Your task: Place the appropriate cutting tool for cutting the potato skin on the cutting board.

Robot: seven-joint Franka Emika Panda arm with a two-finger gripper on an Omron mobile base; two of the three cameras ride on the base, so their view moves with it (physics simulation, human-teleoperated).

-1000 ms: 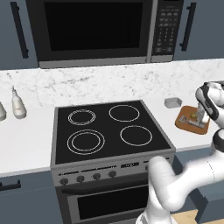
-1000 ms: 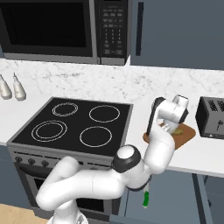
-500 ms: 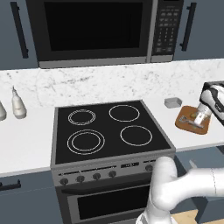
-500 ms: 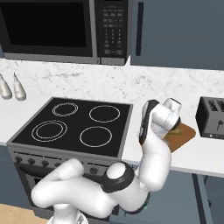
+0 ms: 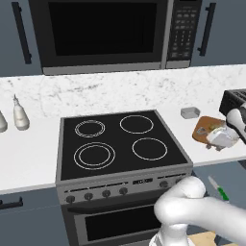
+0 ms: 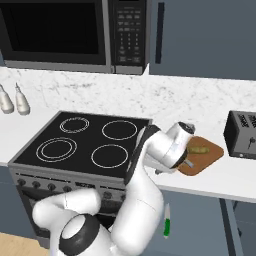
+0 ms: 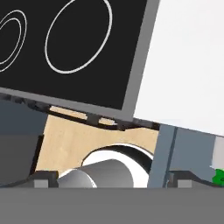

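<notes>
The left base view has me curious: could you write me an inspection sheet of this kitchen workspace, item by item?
Surface: white counter on both sides of a black stove.
Job's things: cutting board right of the stove, potato lying on it; green-handled tool low in front of the cabinets, not on the board.
Clutter: grey dish behind the board; toaster at far right; two bottles at far left.
Claw: fingertips wide apart, nothing between them, facing the stove's front edge.
Cables: nothing seen.
Surroundings: microwave above the stove, dark blue cabinets.
</notes>
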